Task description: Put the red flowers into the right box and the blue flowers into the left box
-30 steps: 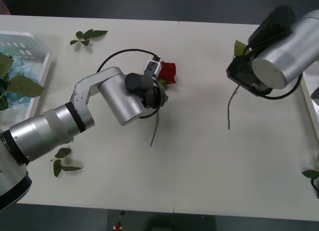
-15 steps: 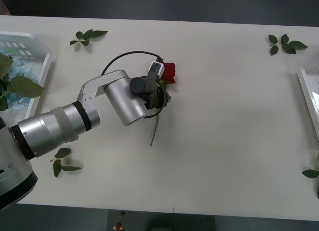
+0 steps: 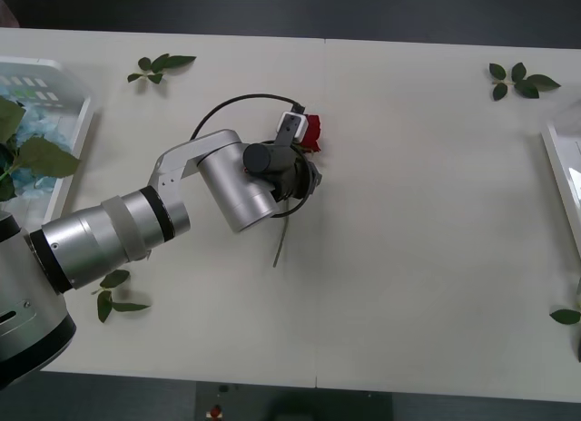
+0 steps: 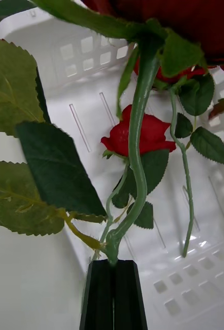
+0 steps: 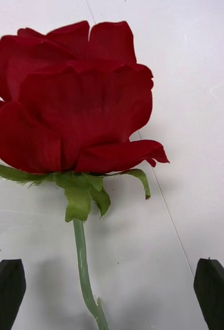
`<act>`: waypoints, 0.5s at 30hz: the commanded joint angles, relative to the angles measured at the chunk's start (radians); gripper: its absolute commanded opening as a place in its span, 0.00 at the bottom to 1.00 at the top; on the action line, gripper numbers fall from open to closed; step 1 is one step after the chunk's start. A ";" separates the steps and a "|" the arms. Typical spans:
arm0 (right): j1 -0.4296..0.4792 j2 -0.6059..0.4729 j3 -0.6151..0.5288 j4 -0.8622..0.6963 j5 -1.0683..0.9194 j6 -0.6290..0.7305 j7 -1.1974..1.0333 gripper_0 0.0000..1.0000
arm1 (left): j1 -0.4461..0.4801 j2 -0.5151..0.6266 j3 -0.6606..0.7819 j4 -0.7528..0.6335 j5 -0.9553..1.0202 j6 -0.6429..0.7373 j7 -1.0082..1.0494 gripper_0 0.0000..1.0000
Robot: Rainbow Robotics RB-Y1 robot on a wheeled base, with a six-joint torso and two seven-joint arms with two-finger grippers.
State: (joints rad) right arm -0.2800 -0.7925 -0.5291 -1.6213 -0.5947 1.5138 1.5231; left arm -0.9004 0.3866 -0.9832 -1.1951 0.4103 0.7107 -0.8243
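Overhead, item one: the left gripper [image 3: 292, 167] sits at mid-table over a red rose [image 3: 309, 132] lying flat on the pale table [image 3: 408, 258], bloom toward the far edge, stem [image 3: 282, 239] trailing back toward the robot from under the wrist. Item two: the left box [image 3: 54, 122] at the table's left end, holding pale blue flowers [image 3: 25, 122] and broad green leaves. Item three: the right box [image 3: 556, 181], its white rim showing at the table's right edge. Item four: loose leaf sprigs [image 3: 162, 65], scattered near the table edges, no part of the job. Right wrist view, item five: the right gripper [image 4: 113, 289] with its black fingers pressed together on the stem of a rose held rose [image 4: 137, 154], hanging over the white slotted floor of the right box, where another red bloom [image 4: 140, 135] already lies. Judged: a wide opening should drop it cleanly among the others. Left wrist view, item six: the left fingers [image 5: 6, 286] spread wide at either side, holding nothing, the rose's stem running between them and nearer one finger. Judged: the pick goes best if the arm lowers until the fingers straddle the stem just below the bloom, centres on it, then closes on stem alone, not petals.
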 commanded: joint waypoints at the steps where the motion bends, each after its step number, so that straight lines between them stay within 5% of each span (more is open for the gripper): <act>1: -0.071 -0.037 0.006 0.115 0.019 -0.080 0.108 0.00 | -0.029 -0.006 -0.006 -0.011 -0.001 -0.007 0.030 0.87; 14: -0.102 -0.057 0.038 0.411 0.035 -0.360 0.216 0.00 | -0.031 -0.009 -0.035 0.011 -0.005 -0.007 0.040 0.86; 15: -0.102 -0.056 0.040 0.422 0.036 -0.369 0.216 0.00 | -0.031 -0.009 -0.038 0.011 -0.005 -0.007 0.042 0.80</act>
State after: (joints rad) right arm -0.3740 -0.7926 -0.4853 -1.2036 -0.5708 1.1599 1.7040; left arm -0.9004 0.3866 -1.0150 -1.1773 0.4101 0.7107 -0.8119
